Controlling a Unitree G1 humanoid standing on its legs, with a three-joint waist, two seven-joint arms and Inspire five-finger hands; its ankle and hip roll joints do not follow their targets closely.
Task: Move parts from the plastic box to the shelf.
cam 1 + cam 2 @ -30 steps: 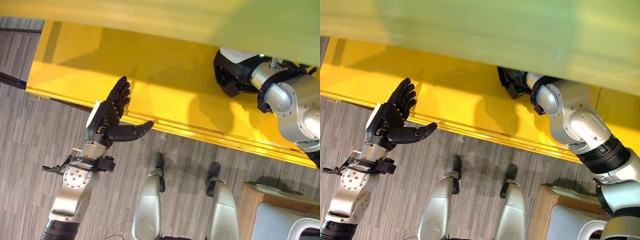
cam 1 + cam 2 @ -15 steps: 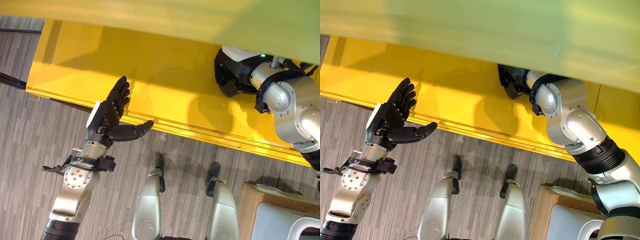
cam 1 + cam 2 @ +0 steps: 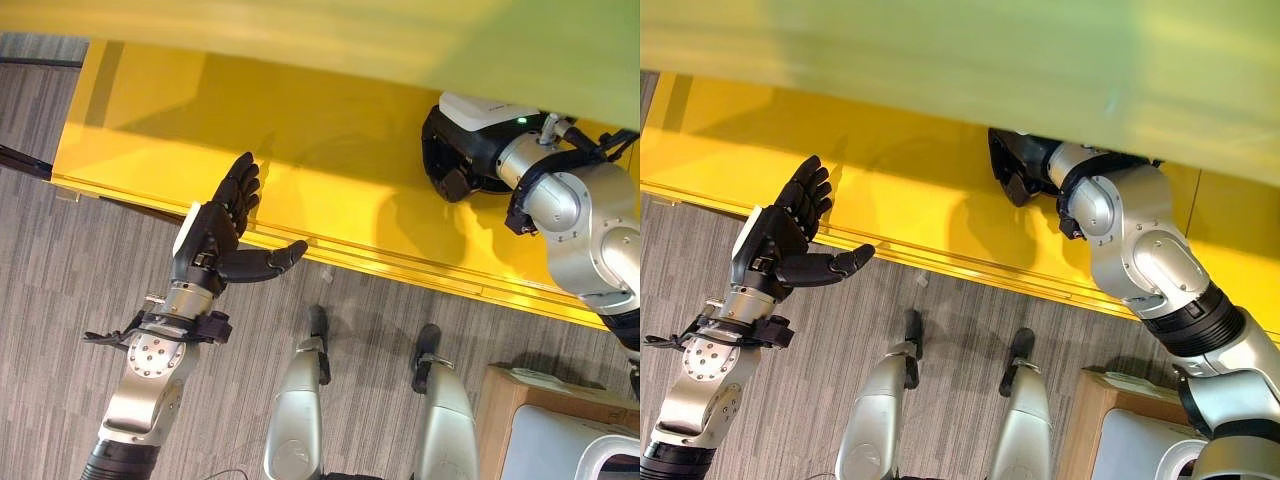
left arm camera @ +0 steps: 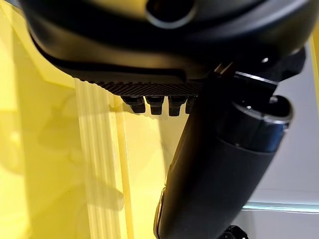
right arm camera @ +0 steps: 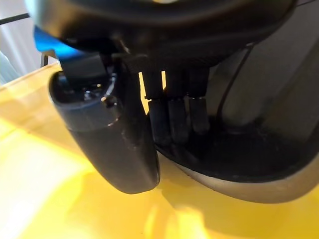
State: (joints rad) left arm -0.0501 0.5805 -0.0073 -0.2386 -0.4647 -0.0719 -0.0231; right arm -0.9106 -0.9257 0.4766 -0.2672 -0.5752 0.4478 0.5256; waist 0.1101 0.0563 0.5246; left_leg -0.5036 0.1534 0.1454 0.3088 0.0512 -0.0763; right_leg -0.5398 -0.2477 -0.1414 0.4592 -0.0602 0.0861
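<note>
Under the right robot hand (image 3: 455,160), on the yellow shelf (image 3: 330,190), a dark round part (image 5: 239,159) with a pale rim is seen, the fingers curled over its edge. It is judged rigid, smooth, fairly light, best gripped at the rim. The left robot hand (image 3: 225,225) is held open over the shelf's front lip.

arms: silver-grey, rounded | left hand (image 3: 215,240): dark, white back plate | right hand (image 3: 450,160): dark

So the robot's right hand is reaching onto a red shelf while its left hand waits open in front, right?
Not quite: the shelf is yellow, not red, as the left eye view shows. The rest stands: the right hand reaches onto it and the left hand waits open in front.
</note>
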